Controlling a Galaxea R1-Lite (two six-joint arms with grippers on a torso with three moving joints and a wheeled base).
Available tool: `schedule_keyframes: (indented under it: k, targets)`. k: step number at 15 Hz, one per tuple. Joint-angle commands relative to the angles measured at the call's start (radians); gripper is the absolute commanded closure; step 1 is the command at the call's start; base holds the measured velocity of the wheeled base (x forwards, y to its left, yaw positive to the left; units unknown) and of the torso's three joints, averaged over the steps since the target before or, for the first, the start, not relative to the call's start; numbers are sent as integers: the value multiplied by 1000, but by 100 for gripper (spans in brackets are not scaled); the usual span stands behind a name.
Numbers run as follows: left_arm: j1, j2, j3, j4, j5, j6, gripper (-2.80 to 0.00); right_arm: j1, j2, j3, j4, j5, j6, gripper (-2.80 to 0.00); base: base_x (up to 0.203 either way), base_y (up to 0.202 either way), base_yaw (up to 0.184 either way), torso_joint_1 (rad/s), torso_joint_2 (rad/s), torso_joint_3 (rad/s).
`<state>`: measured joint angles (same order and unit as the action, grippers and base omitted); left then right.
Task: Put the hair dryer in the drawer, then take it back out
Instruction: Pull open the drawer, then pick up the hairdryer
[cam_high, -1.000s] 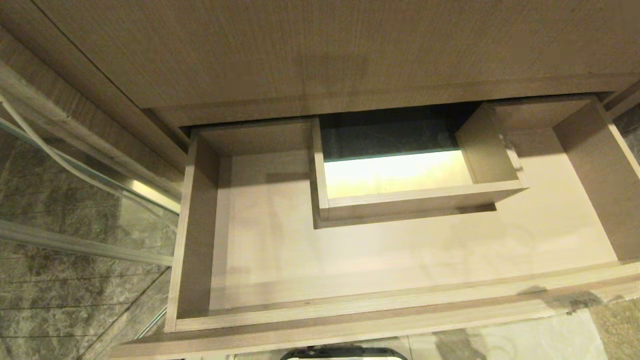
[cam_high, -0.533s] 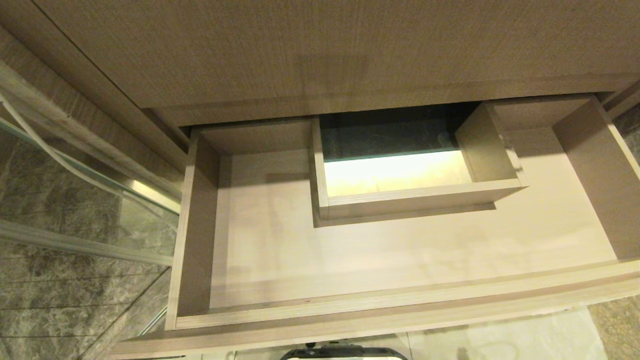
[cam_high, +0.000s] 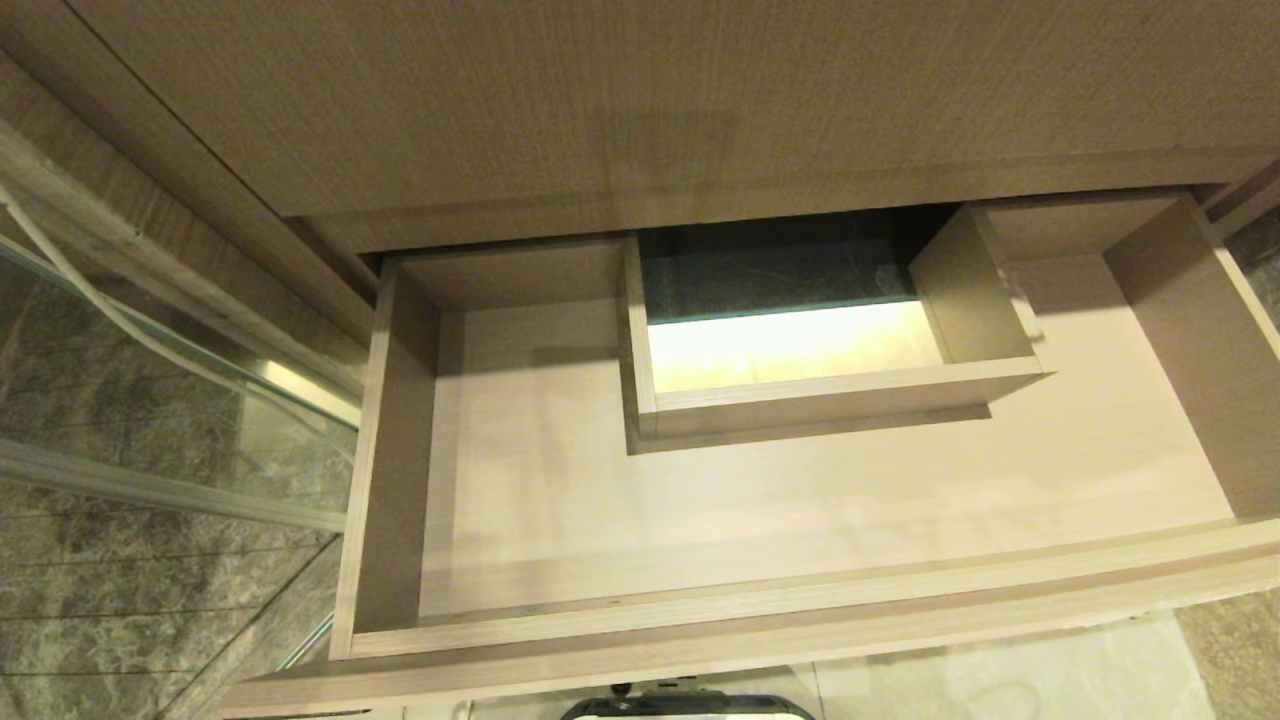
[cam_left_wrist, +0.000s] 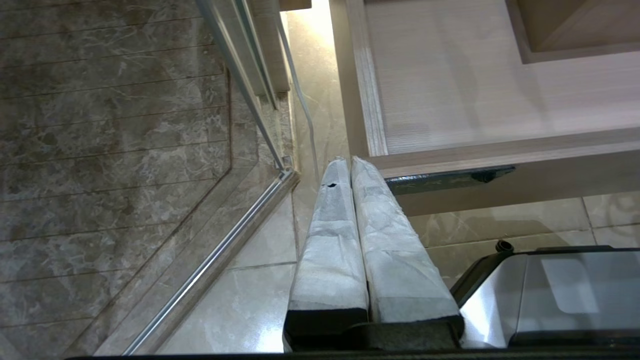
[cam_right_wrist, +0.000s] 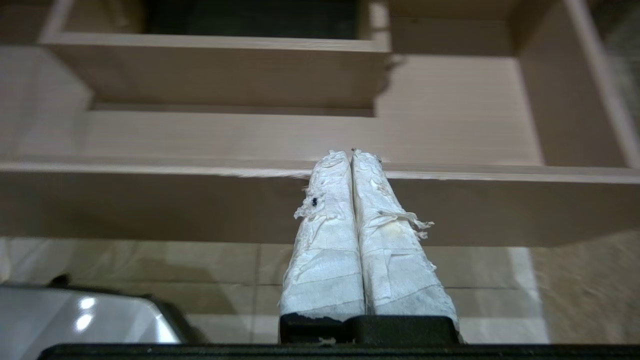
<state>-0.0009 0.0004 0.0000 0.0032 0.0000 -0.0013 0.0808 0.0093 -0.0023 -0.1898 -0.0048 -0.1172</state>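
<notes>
Wood-grain wide shallow drawer open and empty, both grippers' jaws pressed together holding nothing; locate dryer first.

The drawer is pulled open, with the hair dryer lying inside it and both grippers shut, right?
Not quite. The drawer is pulled open but empty; the head view shows no hair dryer inside. Both the left gripper and the right gripper are shut.

No text, brand, number or sign can be read anywhere; the small dark label plate on the light wood-grain drawer front shows nothing legible.
</notes>
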Motion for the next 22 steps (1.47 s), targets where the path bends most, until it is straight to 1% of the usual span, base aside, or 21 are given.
schedule_keyframes:
  k: [1, 2, 3, 4, 6, 8, 19, 22]
  targets:
    - [-1, 0, 2, 0, 0, 0, 0, 39, -49, 42, 12, 13, 20, 0, 0, 0, 0, 0, 0, 0]
    - [-1, 0, 2, 0, 0, 0, 0, 55, -49, 42, 21, 24, 15, 0, 0, 0, 0, 0, 0, 0]
    - [-1, 0, 2, 0, 0, 0, 0, 62, -49, 42, 64, 30, 14, 0, 0, 0, 0, 0, 0, 0]
    - [-1, 0, 2, 0, 0, 0, 0, 63, -49, 38, 102, 28, 33, 0, 0, 0, 0, 0, 0, 0]
    - [-1, 0, 2, 0, 0, 0, 0, 63, -49, 42, 80, 25, 45, 0, 0, 0, 0, 0, 0, 0]
    - [-1, 0, 1, 0, 0, 0, 0, 63, -49, 42, 77, 22, 75, 0, 0, 0, 0, 0, 0, 0]
    - [-1, 0, 2, 0, 0, 0, 0, 63, -49, 42, 78, 20, 77, 0, 0, 0, 0, 0, 0, 0]
    - [-1, 0, 2, 0, 0, 0, 0, 63, -49, 42, 78, 22, 73, 0, 0, 0, 0, 159, -64, -47]
